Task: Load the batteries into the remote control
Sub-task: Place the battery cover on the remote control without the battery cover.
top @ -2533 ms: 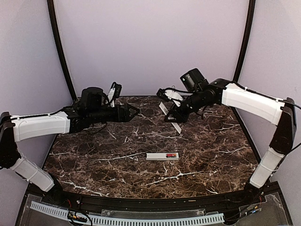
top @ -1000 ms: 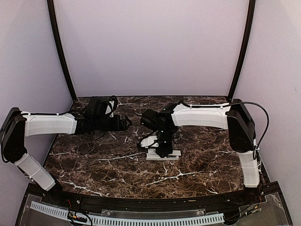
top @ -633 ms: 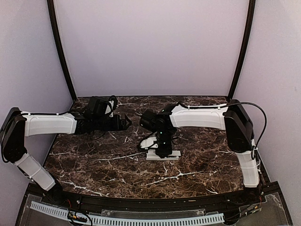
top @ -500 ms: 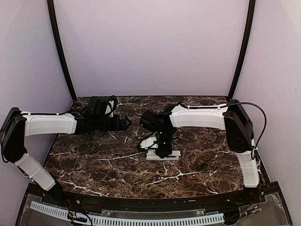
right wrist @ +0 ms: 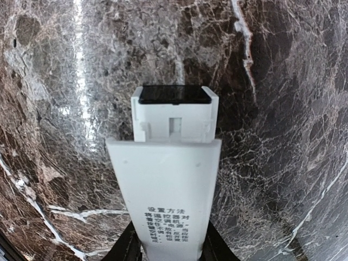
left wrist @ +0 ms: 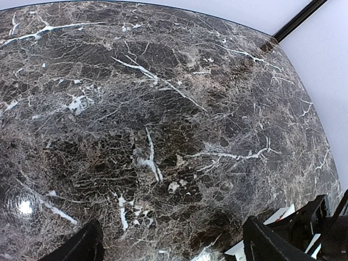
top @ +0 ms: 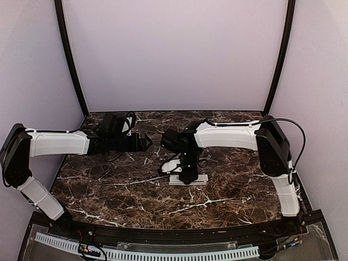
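Between right gripper (right wrist: 171, 243) jaws: cover (right wrist: 163, 179) over remote (right wrist: 174, 117), clamping cannot be told. Remote judged stiff, light; best pinched across long edges.

My right pincer (top: 188, 178) stands upright on the long white plastic remote control bar (top: 201, 179) mid-table. Its white-and-black arm (top: 228, 135) spans the far right and bars that side. Left of the bar and nearer than it, the dark veined marble tabletop (top: 109, 187) gives open passage. My left pincer (top: 145, 141) hangs far left, jaws wide, apart from the right one.
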